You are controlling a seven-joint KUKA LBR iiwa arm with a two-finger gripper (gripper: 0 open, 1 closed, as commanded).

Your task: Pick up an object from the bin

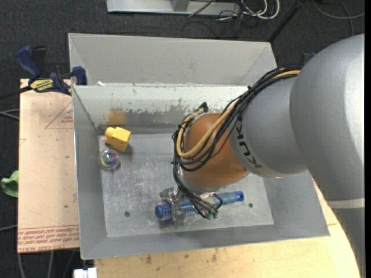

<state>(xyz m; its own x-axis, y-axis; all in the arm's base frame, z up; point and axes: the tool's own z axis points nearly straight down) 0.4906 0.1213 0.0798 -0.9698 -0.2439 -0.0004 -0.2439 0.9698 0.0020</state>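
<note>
My gripper (pixel 175 203) is down near the bin's front wall, below the arm's orange cover. It sits right on a long blue thing (pixel 232 197) that lies across the floor there. That thing's rounded blue end pokes out to the gripper's left and its slim blue end to the right. Its middle is hidden under the gripper. Whether the gripper grips it cannot be made out.
A yellow block (pixel 117 137) lies at the bin's back left, close to the wall. A small clear, shiny ball (pixel 109 159) rests just in front of it. The arm and its cables cover the bin's right half.
</note>
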